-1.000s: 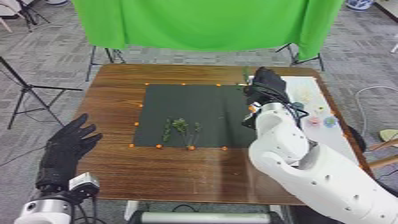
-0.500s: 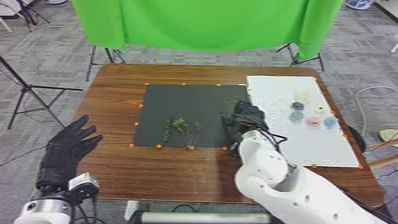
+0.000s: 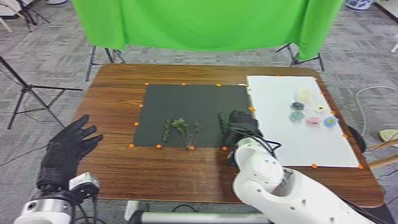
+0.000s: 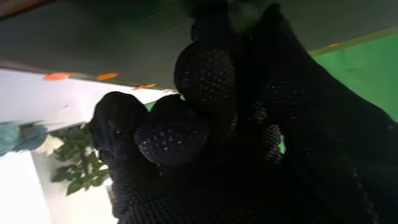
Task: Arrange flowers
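Observation:
Over the right part of the black mat (image 3: 178,107), my right hand (image 3: 242,122) pinches a green sprig (image 3: 223,121) that stands out beyond its fingers. In the right wrist view the same hand (image 4: 213,170) has its fingers and thumb close together, with blurred green at the tips. Other greenery lies low on the mat: a narrow sprig (image 3: 166,131), a leafy stem (image 3: 180,125) and a thin sprig (image 3: 195,131). Pink (image 3: 314,120), blue (image 3: 330,121), dark teal (image 3: 298,106) and cream (image 3: 304,95) flowers lie on the white board. My left hand (image 3: 71,142) is open at the left.
The white board (image 3: 306,150) lies along the table's right side, with orange markers around it and the mat. Bare brown wood (image 3: 115,100) borders the mat on the left. A green cloth (image 3: 204,25) hangs behind the table.
My right hand has come from the far right of the mat towards the near edge, bringing the green sprig with it. My left hand has stayed still.

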Robot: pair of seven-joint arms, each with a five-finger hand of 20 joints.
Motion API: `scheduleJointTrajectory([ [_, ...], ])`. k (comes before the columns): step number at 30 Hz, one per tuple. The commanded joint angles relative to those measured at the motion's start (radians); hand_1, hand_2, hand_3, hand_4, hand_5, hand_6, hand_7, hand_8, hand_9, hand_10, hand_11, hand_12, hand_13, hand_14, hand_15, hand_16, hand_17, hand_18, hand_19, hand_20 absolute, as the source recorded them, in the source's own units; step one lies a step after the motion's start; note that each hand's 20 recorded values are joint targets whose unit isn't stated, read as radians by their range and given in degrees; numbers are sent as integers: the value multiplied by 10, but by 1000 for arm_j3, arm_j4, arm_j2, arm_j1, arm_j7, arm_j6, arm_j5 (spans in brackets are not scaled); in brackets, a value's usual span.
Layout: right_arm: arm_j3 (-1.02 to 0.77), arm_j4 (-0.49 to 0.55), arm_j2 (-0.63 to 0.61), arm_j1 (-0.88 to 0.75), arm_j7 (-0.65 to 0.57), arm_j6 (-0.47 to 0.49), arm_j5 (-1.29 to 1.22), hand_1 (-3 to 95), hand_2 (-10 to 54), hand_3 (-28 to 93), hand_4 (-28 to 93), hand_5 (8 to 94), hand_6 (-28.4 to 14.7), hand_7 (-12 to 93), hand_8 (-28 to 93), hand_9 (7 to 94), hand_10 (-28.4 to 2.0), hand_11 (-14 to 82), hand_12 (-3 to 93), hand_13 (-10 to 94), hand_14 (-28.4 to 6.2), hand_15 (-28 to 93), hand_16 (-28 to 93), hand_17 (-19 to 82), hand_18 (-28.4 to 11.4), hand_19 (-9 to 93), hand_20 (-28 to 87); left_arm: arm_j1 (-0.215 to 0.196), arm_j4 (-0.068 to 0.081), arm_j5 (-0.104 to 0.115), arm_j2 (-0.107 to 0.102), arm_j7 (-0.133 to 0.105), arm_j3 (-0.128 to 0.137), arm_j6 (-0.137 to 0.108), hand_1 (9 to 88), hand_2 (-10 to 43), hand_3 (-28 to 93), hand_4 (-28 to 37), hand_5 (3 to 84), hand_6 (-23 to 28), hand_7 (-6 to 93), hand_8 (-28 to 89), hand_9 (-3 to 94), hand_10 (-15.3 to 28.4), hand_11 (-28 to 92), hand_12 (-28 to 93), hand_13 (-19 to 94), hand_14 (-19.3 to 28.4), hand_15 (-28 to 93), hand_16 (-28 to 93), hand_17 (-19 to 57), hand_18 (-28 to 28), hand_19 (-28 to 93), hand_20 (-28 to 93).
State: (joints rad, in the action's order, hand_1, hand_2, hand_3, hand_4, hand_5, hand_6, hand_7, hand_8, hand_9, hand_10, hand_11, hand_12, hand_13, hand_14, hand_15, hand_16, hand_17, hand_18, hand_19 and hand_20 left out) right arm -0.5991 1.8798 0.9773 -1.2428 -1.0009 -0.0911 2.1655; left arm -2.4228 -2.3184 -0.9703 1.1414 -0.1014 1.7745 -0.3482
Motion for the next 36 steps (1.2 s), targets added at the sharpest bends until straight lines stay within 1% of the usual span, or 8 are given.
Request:
scheduleJointTrajectory([
  [1, -1, 10, 12, -31, 15, -2, -6, 451, -95, 850, -272, 877, -38, 304, 169, 828, -159, 569, 258, 764, -140, 835, 175, 403, -284, 932, 611, -8, 0, -5, 9, 16, 2, 12, 257, 75, 811, -183, 344, 89, 137, -100, 310, 185, 266, 78, 256, 253, 492, -98, -76, 240, 651, -62],
  [8, -2, 13, 14, -36, 0, 26, 8, 437, -95, 835, -277, 872, -33, 306, 166, 818, -159, 569, 249, 760, -140, 828, 175, 401, -284, 932, 604, -11, -1, -5, 9, 15, 4, 13, 258, 75, 810, -183, 345, 90, 137, -100, 310, 187, 267, 79, 255, 254, 493, -98, -77, 240, 651, -62],
  [15, 41, 31, -16, -23, -28, -102, 68, 361, -95, 829, -260, 823, -33, 328, 133, 780, -165, 580, 238, 741, -136, 827, 171, 400, -284, 932, 597, -13, -1, -6, 14, 19, 7, 12, 258, 76, 809, -184, 348, 92, 136, -99, 311, 188, 265, 80, 256, 255, 494, -97, -77, 241, 653, -63],
  [19, 43, 41, -22, -19, -33, -121, 80, 311, -95, 837, -241, 814, -29, 346, 54, 771, -173, 587, 236, 738, -140, 831, 168, 400, -284, 932, 606, -16, -3, -7, 15, 17, 7, 12, 258, 76, 809, -184, 348, 92, 136, -99, 312, 188, 265, 81, 256, 257, 494, -97, -77, 241, 653, -64],
  [22, 34, 51, -23, -23, -32, -125, 92, 286, -95, 839, -223, 814, -30, 367, -85, 766, -179, 591, 237, 733, -146, 834, 169, 399, -284, 932, 611, -17, -3, -7, 13, 17, 5, 9, 258, 76, 809, -184, 348, 92, 136, -98, 313, 189, 264, 81, 256, 257, 493, -97, -77, 241, 653, -65],
  [28, 4, 76, -73, -6, -32, -217, 109, 263, -90, 836, -216, 801, -36, 383, -109, 756, -185, 594, 237, 726, -151, 838, 167, 400, -284, 932, 613, -20, -3, 4, 1, -10, -4, -11, 258, 76, 808, -184, 349, 93, 135, -98, 315, 189, 264, 83, 258, 259, 493, -95, -78, 243, 655, -66],
  [30, -17, 78, -99, -4, -23, -237, 97, 253, -79, 837, -214, 753, -51, 383, -125, 714, -198, 590, 229, 697, -161, 836, 160, 386, -284, 932, 598, -19, -2, 8, -4, -18, -8, -17, 258, 75, 810, -185, 349, 92, 136, -98, 316, 190, 263, 83, 258, 259, 493, -95, -77, 243, 655, -67],
  [36, -92, 33, -189, 47, 17, -158, -25, 245, -72, 857, -219, 559, -103, 282, -157, 553, -249, 528, 172, 606, -181, 847, 119, 327, -283, 932, 485, -3, 8, 20, -33, -55, -28, -34, 258, 74, 811, -187, 349, 92, 136, -99, 317, 189, 263, 84, 258, 259, 492, -95, -78, 243, 656, -69],
])
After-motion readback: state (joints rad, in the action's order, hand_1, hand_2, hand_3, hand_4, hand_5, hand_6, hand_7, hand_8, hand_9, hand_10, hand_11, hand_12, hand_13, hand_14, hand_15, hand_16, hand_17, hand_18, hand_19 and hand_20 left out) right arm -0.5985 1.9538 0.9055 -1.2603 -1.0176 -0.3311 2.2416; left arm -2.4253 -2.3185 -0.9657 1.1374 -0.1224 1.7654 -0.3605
